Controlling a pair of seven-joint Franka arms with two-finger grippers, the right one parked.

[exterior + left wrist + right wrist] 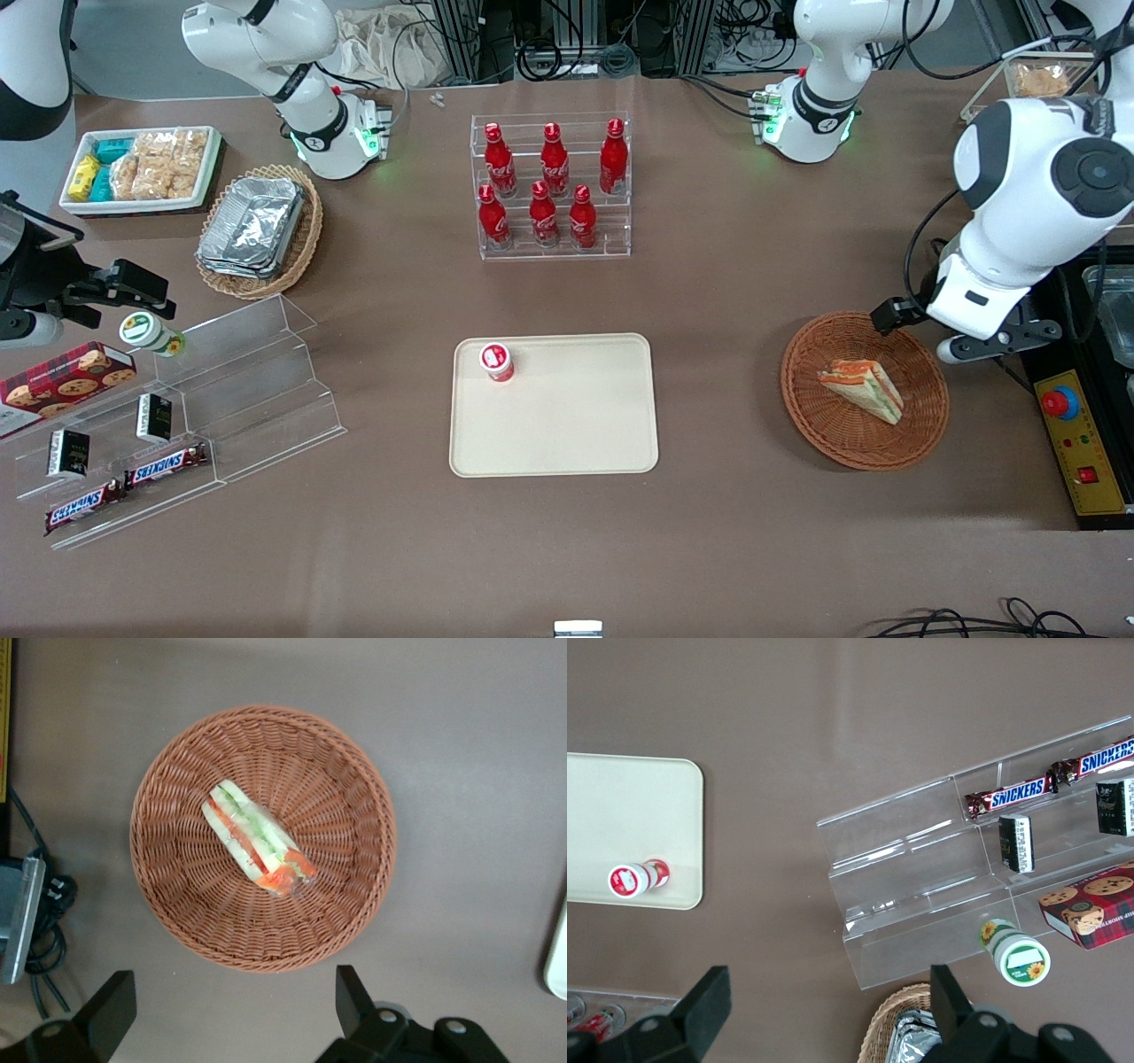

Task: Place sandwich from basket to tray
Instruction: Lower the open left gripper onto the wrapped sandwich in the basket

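Arm shell: glossy white, dark grey joint caps
Gripper: black fingers (silver screws)
Base: green light

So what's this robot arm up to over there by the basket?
It is about to move a sandwich from the round wicker basket to the cream tray. The gripper hangs above the basket with its fingers open, holding nothing. The sandwich lies in the basket, untouched. On the tray, a small red-and-white cup stands at one corner.
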